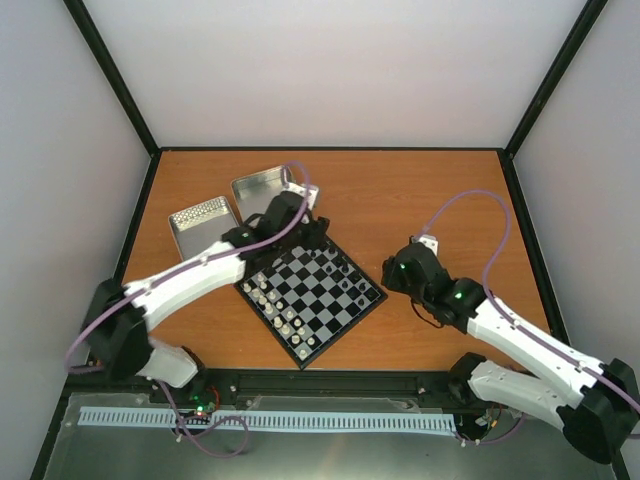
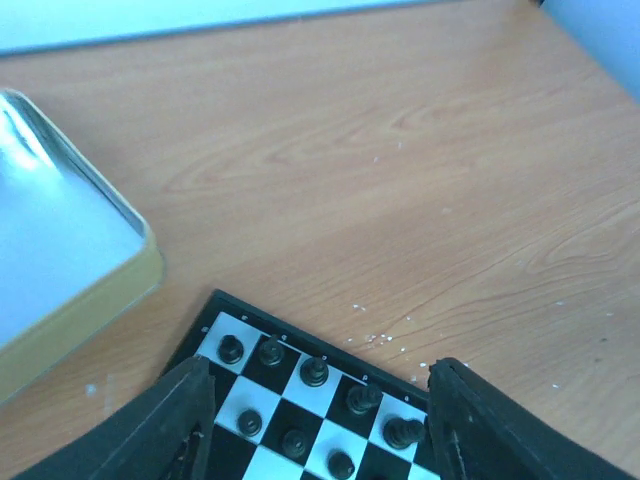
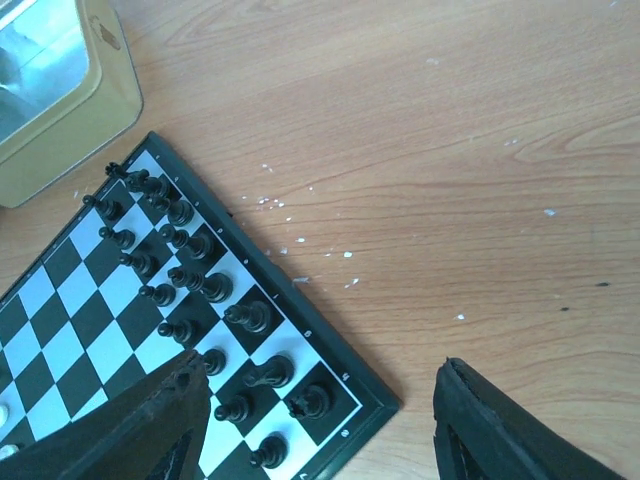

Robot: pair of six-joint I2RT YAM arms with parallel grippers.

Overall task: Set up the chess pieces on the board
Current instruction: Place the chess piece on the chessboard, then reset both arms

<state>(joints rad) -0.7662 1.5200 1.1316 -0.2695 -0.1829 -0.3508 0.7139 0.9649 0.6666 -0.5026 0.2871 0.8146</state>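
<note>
Left gripper is held released above the board's far corner; right gripper is held released beside its right corner.

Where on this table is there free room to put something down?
The brown wooden table is bare on its far right, from the two rectangular silver metal tins to the right edge, and between the black-and-silver chessboard and the near edge. The board's middle rows are free; its two sides are crowded with black and cream chess pieces.

Open table beyond board, tins seemingly crowding left
</note>
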